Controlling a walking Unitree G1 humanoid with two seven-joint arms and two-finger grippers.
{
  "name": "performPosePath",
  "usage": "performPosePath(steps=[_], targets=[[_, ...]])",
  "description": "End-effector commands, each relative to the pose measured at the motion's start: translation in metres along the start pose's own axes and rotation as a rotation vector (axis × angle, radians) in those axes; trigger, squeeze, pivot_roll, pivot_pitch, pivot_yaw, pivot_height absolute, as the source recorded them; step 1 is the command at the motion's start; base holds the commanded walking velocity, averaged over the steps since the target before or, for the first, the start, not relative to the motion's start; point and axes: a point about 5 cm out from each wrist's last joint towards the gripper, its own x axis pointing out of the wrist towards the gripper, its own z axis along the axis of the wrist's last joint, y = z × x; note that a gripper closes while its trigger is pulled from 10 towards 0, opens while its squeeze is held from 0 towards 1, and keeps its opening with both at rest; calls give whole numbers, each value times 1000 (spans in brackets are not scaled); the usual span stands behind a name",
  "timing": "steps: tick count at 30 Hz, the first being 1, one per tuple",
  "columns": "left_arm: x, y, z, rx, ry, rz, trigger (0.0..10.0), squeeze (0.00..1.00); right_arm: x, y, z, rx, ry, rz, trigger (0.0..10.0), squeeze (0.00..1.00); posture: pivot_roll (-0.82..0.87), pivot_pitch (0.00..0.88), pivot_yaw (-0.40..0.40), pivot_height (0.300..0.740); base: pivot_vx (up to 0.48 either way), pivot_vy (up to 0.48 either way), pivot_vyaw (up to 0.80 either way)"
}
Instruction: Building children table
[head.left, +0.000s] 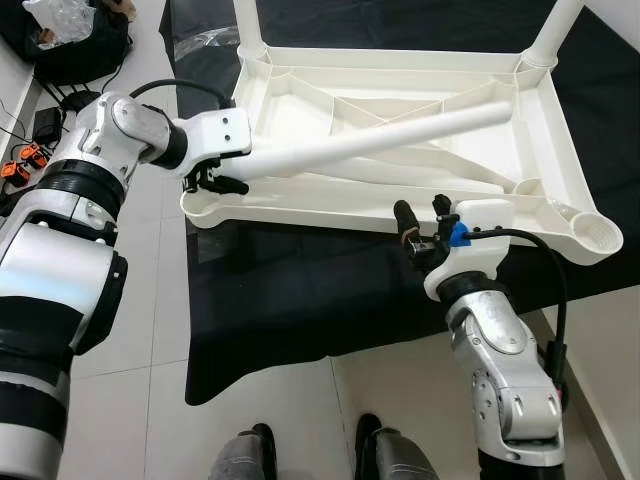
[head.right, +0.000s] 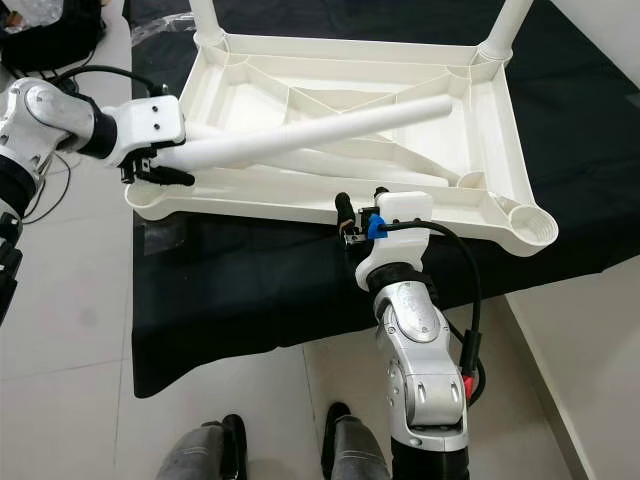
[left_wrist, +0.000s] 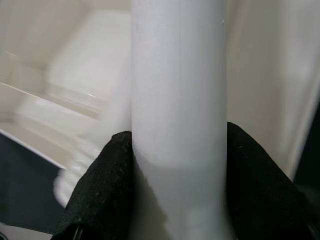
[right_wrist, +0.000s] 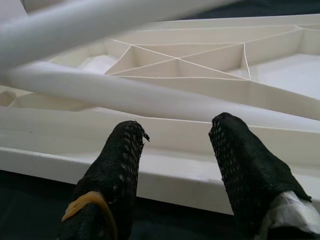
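Now left pincer (head.left: 215, 181) pinches table leg (head.left: 380, 140); right pincer (head.left: 420, 222) spread at tabletop (head.left: 560, 190) rim.

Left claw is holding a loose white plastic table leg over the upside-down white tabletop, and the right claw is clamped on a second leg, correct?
Not quite. The right claw is open and holds nothing, poised at the near rim of the upside-down white tabletop, as the right wrist view shows. The left claw does hold the loose white plastic table leg.

White table top (head.left: 560, 180) and leg (head.left: 380, 140) on black cloth (head.left: 300, 300).
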Motion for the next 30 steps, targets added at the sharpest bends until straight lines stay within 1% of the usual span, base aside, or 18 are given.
performPosePath(steps=[1, 2, 5, 6, 8, 11, 13, 15, 16, 17, 20, 22, 23, 25, 26, 27, 29, 30], targets=[[-3, 10, 11, -9, -54, 70, 2196, 0, 1, 3, -2, 12, -1, 12, 10000, 0, 64, 259, 37, 740, 0, 0, 0], [-5, 14, 14, -20, -80, 104, 10000, 0, 1, 4, -1, 14, -6, 12, 10000, 0, 65, 258, 37, 740, 0, 0, 0], [-6, 17, 18, -30, -105, 136, 10000, 0, 2, 4, -1, 16, -10, 12, 10000, 0, 65, 258, 37, 740, 0, 0, 0], [-6, 20, 20, -30, -124, 169, 10000, 0, 4, 4, -1, 20, -11, 11, 10000, 0, 65, 252, 32, 740, 0, 0, 0], [-7, 20, 21, -30, -128, 178, 10000, 0, 5, 3, -1, 22, -12, 11, 10000, 0, 65, 252, 32, 740, 0, 0, 0], [-9, 25, 23, -45, -158, 245, 10000, 0, 7, 5, -1, 27, -16, 16, 10000, 0, 65, 242, 28, 740, 0, 0, 0], [-10, 26, 23, -47, -163, 259, 10000, 0, 8, 5, -1, 29, -17, 18, 10000, 0, 65, 242, 28, 740, 0, 0, 0], [-16, 34, 23, -91, -216, 393, 10000, 0, 13, 8, 6, 97, -45, 43, 10000, 0, 58, 228, 26, 740, 0, 0, 0], [-19, 35, 23, -111, -253, 431, 10000, 0, 15, 8, 8, 119, -55, 55, 10000, 0, 58, 228, 26, 740, 0, 0, 0], [-19, 35, 23, -111, -253, 431, 10000, 0, 15, 8, 8, 119, -55, 55, 10000, 0, 58, 228, 26, 740, 0, 0, 0], [-20, 33, 22, -139, -313, 471, 10000, 0, 20, 9, 11, 143, -63, 78, 10000, 0, 55, 219, 22, 740, 0, 0, 0], [-16, 21, 20, -128, -382, 483, 10000, 0, 28, 8, 15, 183, -80, 118, 10000, 0, 52, 205, 3, 740, 0, 0, 0], [-16, 21, 20, -128, -382, 483, 10000, 0, 28, 8, 15, 183, -80, 118, 10000, 0, 52, 205, 3, 740, 0, 0, 0], [-9, 3, 22, -146, -469, 468, 10000, 0, 34, 8, 18, 215, -93, 152, 10000, 0, 52, 195, -7, 740, 0, 0, 0], [-7, -9, 26, -176, -512, 460, 10000, 0, 38, 8, 21, 235, -103, 173, 10000, 0, 55, 187, -15, 740, 0, 0, 0], [-7, -9, 26, -176, -512, 460, 10000, 0, 38, 8, 21, 235, -103, 173, 10000, 0, 55, 187, -15, 740, 0, 0, 0], [-5, -28, 31, -232, -568, 449, 10000, 0, 43, 8, 24, 259, -119, 205, 10000, 0, 56, 179, -18, 740, 0, 0, 0], [-5, -28, 31, -232, -568, 449, 10000, 0, 43, 8, 24, 259, -119, 205, 10000, 0, 56, 179, -18, 740, 0, 0, 0]])
